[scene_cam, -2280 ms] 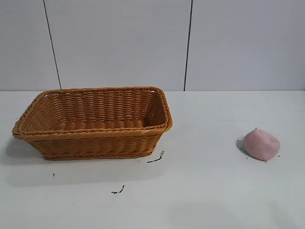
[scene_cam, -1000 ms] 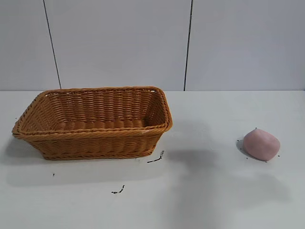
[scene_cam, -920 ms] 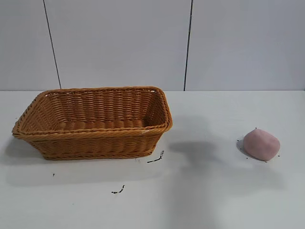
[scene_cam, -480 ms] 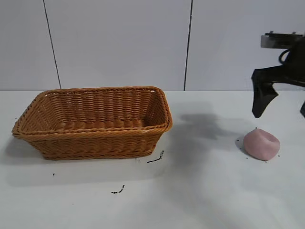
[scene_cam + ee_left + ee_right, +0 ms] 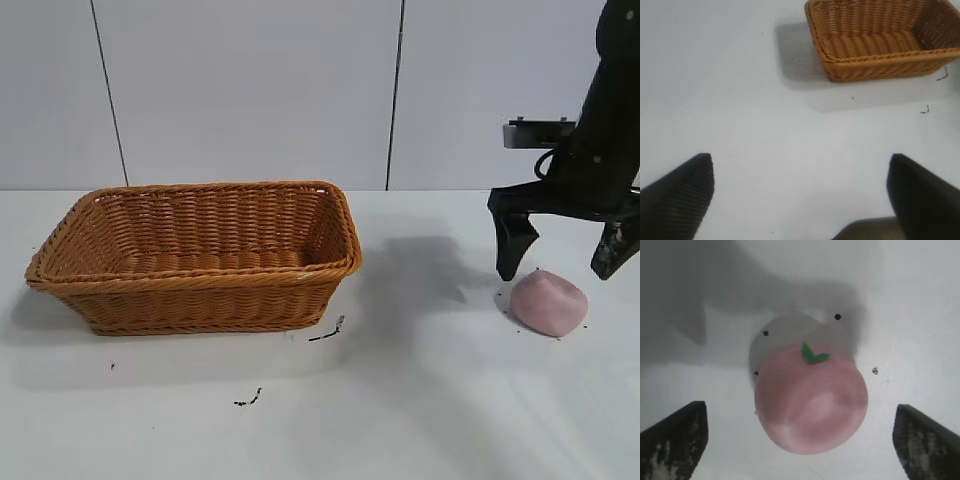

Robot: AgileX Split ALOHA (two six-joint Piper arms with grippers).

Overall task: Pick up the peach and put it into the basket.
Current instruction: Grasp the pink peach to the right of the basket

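Pink peach now sits between my right fingers — spread wide, just lowered around it; grasp comes next, basket well apart.

orange-brown rectangular woven wicker basket: rough ribbed weave, braided rim | pale pink rounded peach between the right pincer's spread black fingers: matt, smooth, small green leaf | white table: smooth, matt | finger pads: ribbed, scuffed

The white table carries the basket and the peach (well apart).
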